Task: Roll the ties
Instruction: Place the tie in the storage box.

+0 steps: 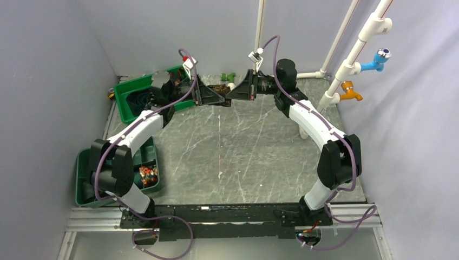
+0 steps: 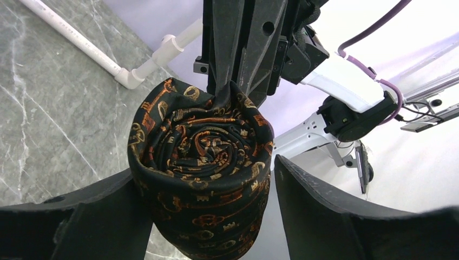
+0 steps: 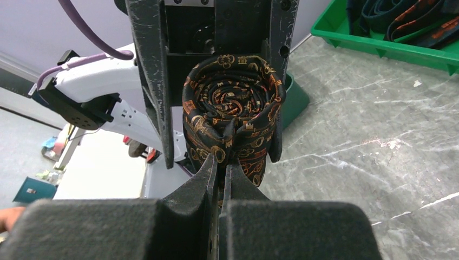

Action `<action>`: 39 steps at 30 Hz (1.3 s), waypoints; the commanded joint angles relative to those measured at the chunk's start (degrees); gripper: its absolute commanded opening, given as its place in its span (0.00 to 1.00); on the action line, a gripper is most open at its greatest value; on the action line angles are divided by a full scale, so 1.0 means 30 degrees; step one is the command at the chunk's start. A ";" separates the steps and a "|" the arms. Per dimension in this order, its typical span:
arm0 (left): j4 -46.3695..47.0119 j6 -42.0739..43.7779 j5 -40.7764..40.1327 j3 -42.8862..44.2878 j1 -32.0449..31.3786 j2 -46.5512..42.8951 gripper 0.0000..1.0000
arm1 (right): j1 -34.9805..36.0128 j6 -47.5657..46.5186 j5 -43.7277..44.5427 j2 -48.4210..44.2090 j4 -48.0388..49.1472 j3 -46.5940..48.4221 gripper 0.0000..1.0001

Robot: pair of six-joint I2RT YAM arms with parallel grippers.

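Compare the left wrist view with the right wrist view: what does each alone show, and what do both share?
Left wrist only: a white plastic pipe elbow. Right wrist only: a green plastic tray holding further ties. Both: the rolled black tie with orange print, the right gripper pinching its edge, the left gripper open around it, and the grey marble table.

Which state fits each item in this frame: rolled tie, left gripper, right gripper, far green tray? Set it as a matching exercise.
1 rolled tie
2 left gripper
3 right gripper
4 far green tray

A holds other ties
B fingers shut, pinching cloth
C fingers spread either side of the roll
D dark, orange-printed spiral

Pairs: 1-D, 2-C, 3-B, 4-A
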 commanded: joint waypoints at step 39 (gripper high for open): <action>-0.0448 0.0688 -0.0158 0.0422 0.0201 0.0029 0.00 | -0.0021 -0.1884 0.0373 0.0171 -0.2186 0.1158 0.35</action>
